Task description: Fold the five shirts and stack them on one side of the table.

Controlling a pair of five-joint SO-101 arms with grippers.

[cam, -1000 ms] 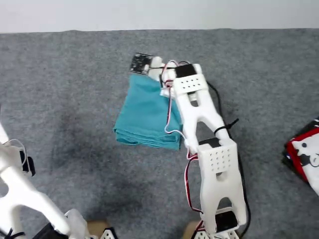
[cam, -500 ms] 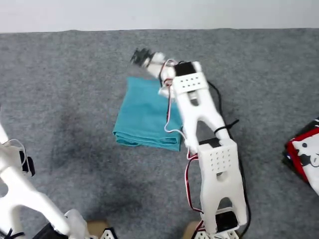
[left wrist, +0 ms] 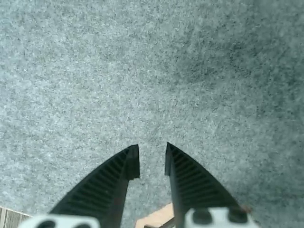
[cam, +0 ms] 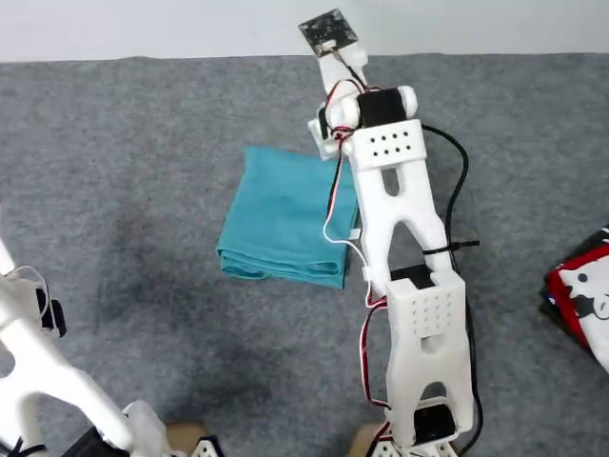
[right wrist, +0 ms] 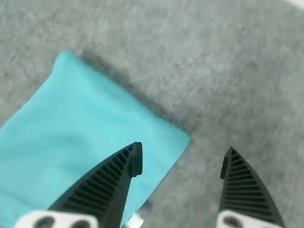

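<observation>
A teal shirt, folded into a neat rectangle, lies flat on the grey carpeted table, a little left of centre and towards the far side. Its thicker folded edge faces the near side of the table. In the right wrist view the same shirt shows one smooth corner resting on the carpet. The right gripper hangs above that corner with its two dark ridged fingers spread wide and nothing between them. One fingertip is over the teal cloth and the other is over bare carpet. From the high view we see the white right arm running from the near edge of the table up along the shirt's right side. Its wrist sits beyond the shirt's far right corner, close to the table's back edge, with red and white wires trailing down its length. At the right edge of the table, well apart from the teal shirt, lies a red, white and black printed garment. It is possibly another shirt, though the frame cuts most of it off. The white left arm stands at the near left corner, far from both garments. The left gripper points down at bare carpet, its fingers only a narrow gap apart and holding nothing.
</observation>
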